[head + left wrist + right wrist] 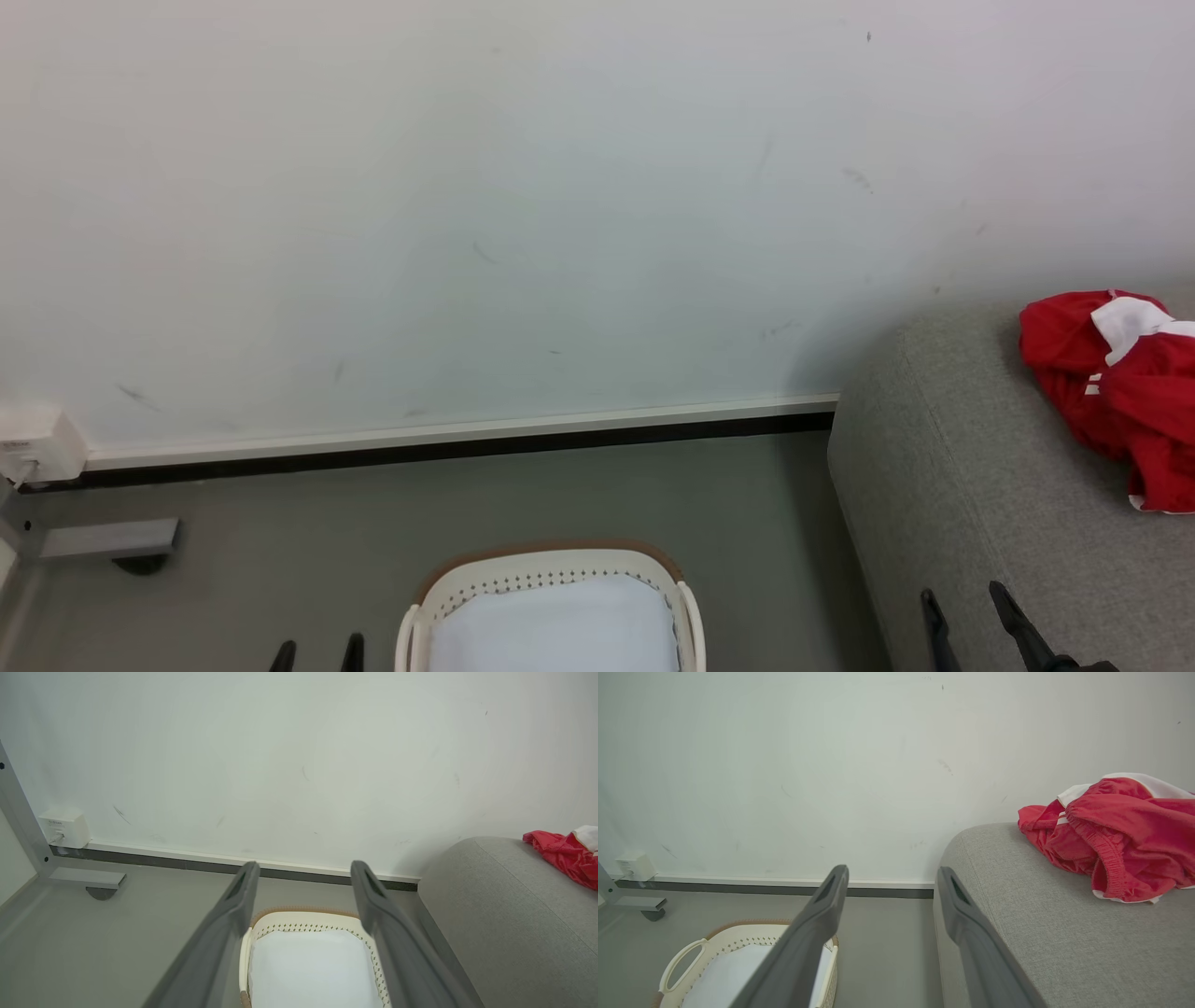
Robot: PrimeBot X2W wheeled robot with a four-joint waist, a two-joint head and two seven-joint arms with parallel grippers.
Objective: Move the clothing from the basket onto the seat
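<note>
Lying crumpled on the seat (pixel 971 504), the clothing (pixel 1116 392) forms a red heap with a white panel, close to the wall (pixel 560 205) and well apart from the basket (pixel 551 558). The basket stands on the grey floor (pixel 280 560) beside the seat's rounded end, its white lining showing. In the head view the left end effector (pixel 317 653) pokes up at the bottom edge just left of the basket, and the right end effector (pixel 962 597) rises in front of the seat's near corner; both have their fingers spread apart with nothing between them. The left wrist view looks between its own parted fingers ahead at the room's wall, with the basket low in the frame showing its perforated wall and brown woven rim, with the clothing a small red patch at the far right. The right wrist view adds detail the head view lacks: a gathered elastic waistband and white stripe trim on the clothing, and the basket's side handle. A white box on the wall and a grey metal foot sit at the left.
</note>
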